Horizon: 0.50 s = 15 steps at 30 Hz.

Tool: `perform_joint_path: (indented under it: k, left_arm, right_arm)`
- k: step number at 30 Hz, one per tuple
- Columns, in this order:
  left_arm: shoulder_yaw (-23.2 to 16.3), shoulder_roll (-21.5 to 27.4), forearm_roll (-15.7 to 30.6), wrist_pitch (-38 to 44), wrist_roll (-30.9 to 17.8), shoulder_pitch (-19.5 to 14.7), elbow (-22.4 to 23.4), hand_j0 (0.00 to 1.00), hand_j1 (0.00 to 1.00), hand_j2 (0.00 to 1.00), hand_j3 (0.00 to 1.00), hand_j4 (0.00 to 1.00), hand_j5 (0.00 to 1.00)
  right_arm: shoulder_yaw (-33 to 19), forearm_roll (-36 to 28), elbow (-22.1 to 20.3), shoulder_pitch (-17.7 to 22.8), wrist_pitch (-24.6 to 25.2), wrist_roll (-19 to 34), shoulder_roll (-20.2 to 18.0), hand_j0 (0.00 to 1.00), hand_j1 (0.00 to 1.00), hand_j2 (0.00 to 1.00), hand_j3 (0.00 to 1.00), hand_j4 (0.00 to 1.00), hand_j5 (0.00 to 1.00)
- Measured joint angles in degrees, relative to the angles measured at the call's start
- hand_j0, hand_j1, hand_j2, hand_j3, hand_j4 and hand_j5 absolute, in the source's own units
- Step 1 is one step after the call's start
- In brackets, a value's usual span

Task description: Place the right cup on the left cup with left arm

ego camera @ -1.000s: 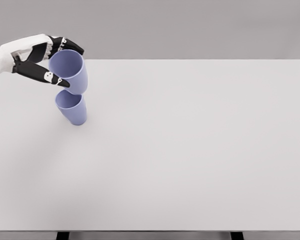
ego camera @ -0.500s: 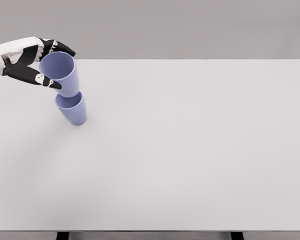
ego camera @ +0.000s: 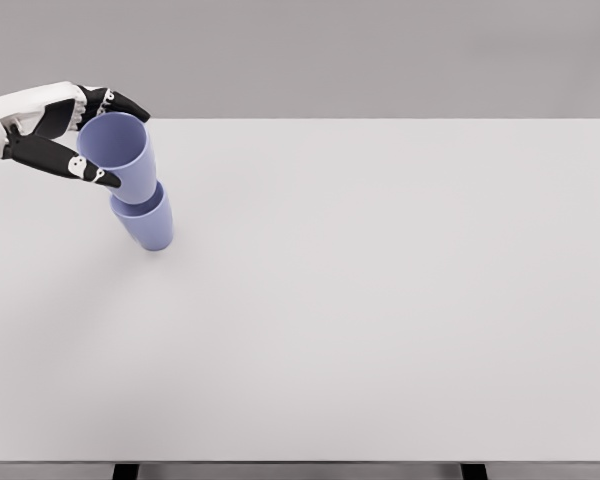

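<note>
— Left hand [ego camera: 62, 135] status?
— Fingers wrapped round the upper cup [ego camera: 126, 158] at its rim; cup tilted, its base nested inside the lower cup [ego camera: 148, 222]; lower cup stands on the table [ego camera: 380, 300], far left.

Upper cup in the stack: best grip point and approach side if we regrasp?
Probably the rim band of the upper cup, from the left, where the left hand holds it now. Its base sits in the lower cup, so only the wide top half is exposed.

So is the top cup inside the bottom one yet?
Partly in. The top cup, tilted, has its base inside the bottom cup's rim; the left hand grips it.
</note>
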Motion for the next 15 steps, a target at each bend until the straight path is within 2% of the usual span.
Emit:
perform_joint_path:
  k: [15]
  left_arm:
    - [0.0, 0.24, -0.27, 0.0, 0.03, 1.58, 0.14, 0.72, 0.72, 0.72, 0.72, 0.72, 0.72]
  right_arm:
    - [0.0, 0.0, 0.0, 0.0, 0.0, 0.0, 0.0, 1.0, 1.0, 1.0, 1.0, 1.0, 1.0]
